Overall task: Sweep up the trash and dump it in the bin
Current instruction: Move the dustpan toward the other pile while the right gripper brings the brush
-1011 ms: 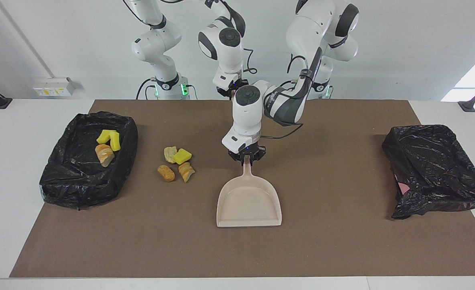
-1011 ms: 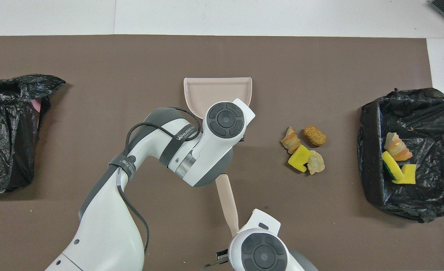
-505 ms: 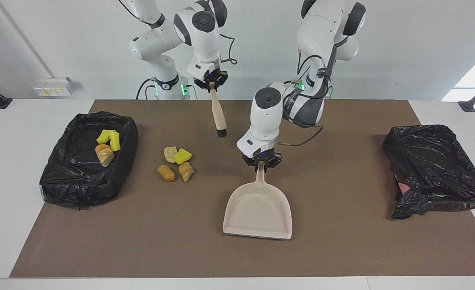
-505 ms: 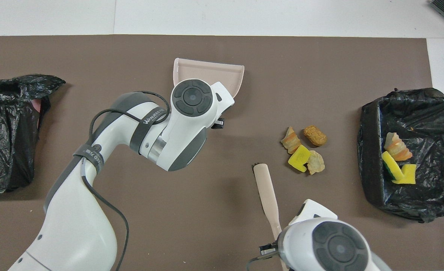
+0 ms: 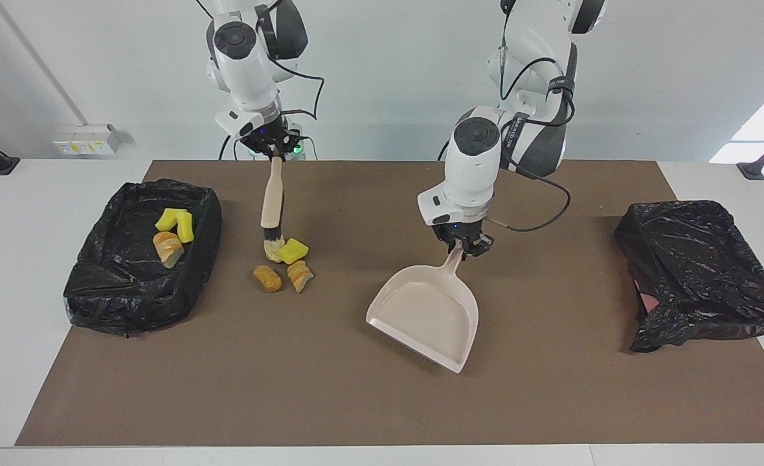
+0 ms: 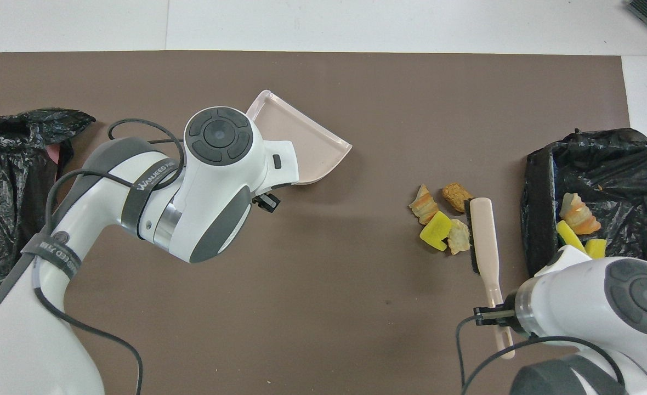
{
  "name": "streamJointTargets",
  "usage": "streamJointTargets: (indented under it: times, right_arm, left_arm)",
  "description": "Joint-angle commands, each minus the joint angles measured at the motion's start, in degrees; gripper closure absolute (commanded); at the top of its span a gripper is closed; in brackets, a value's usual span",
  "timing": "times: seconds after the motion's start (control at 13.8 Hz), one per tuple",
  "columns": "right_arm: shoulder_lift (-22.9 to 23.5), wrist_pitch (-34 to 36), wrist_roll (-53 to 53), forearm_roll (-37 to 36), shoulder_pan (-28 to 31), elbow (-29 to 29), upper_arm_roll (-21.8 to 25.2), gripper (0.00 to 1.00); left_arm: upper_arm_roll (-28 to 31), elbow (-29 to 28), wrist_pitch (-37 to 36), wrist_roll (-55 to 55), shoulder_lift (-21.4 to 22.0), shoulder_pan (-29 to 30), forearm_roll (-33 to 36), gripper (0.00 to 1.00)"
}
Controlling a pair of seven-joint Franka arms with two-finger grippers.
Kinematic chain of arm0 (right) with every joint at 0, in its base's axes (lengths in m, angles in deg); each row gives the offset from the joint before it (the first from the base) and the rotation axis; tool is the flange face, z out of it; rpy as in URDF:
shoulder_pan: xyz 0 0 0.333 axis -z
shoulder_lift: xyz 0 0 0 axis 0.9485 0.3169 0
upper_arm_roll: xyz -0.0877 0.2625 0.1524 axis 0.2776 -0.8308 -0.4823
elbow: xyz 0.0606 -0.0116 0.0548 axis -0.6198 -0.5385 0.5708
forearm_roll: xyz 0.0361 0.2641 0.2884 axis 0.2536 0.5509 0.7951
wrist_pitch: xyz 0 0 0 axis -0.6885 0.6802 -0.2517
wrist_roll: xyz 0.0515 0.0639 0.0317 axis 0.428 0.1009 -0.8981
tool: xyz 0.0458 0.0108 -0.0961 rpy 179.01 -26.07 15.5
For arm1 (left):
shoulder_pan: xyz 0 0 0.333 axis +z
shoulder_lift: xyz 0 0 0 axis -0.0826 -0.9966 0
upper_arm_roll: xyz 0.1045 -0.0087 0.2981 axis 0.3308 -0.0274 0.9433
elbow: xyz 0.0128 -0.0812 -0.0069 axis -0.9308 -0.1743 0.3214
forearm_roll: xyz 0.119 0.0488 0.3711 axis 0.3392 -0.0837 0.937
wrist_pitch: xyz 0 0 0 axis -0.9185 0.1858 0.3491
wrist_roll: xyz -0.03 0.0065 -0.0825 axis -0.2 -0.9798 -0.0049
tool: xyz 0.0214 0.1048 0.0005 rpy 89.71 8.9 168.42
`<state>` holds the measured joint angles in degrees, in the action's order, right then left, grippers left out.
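trash in bin (image 5: pixel 137 259): three scraps (image 5: pixel 173 234) already in
trash on bench: four scraps (image 5: pixel 283 264), unswept
right tool (image 5: pixel 270 150): clenched on brush (image 5: pixel 272 206) beside them
left tool (image 5: pixel 465 249): grasping dustpan (image 5: pixel 428 313), well apart

I have both arms out over the table. My left arm comes from its base, bends at the elbow and points its wrist steeply down near the middle of the table; the left gripper (image 5: pixel 465 248) is clamped on a handle, fingers pointing down and a little tilted. My right arm stands tall near its base, forearm dropping almost straight down; the right gripper (image 5: pixel 272 146) hangs low toward the right arm's end, fingers closed on a second handle that slopes down from it.
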<state>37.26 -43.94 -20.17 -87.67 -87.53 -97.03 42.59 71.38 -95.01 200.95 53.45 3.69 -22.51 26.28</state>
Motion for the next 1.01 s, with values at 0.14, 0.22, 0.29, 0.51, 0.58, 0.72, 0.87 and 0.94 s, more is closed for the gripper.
streamJointTargets:
  times: [0.14,0.22,0.29,0.51,0.58,0.72,0.87,0.94]
  right_arm:
    - [10.5,-7.4,-5.3,-12.5,5.3,0.1,-0.5,1.00]
    - [10.5,-7.9,-7.6,-12.7,6.1,0.1,-0.5,1.00]
    - [10.7,-8.9,-9.2,-12.8,7.6,0.0,-0.5,1.00]
    - [14.1,-11.4,-9.5,-12.8,8.1,-1.0,-0.6,1.00]
    - [14.1,-11.7,-9.3,-12.5,7.3,-1.6,-0.8,1.00]
    - [14.9,-11.6,-9.3,-11.0,5.6,-2.1,-0.8,1.00]
    - [16.3,-11.9,-9.2,-5.6,4.1,-2.5,-0.8,1.00]
    - [16.5,-12.0,-9.3,-4.5,2.5,-2.5,-0.8,1.00]
  left_arm:
    - [-0.2,-13.5,4.3,-13.9,9.7,0.1,0.9,1.00]
    - [-0.2,-15.2,5.4,-16.5,10.6,-0.2,0.9,1.00]
    - [-0.2,-16.4,6.2,-19.0,11.4,-0.6,0.9,1.00]
    - [-0.4,-17.9,6.5,-29.1,12.1,-0.9,0.9,1.00]
    - [-0.4,-17.9,6.6,-31.9,11.9,-0.9,0.9,1.00]
    - [-0.5,-18.3,6.6,-33.2,10.9,-2.5,0.8,1.00]
    - [-0.3,-18.8,7.0,-32.4,9.7,-4.3,0.8,1.00]
    - [-0.4,-18.8,7.0,-32.0,9.5,-4.3,0.8,1.00]
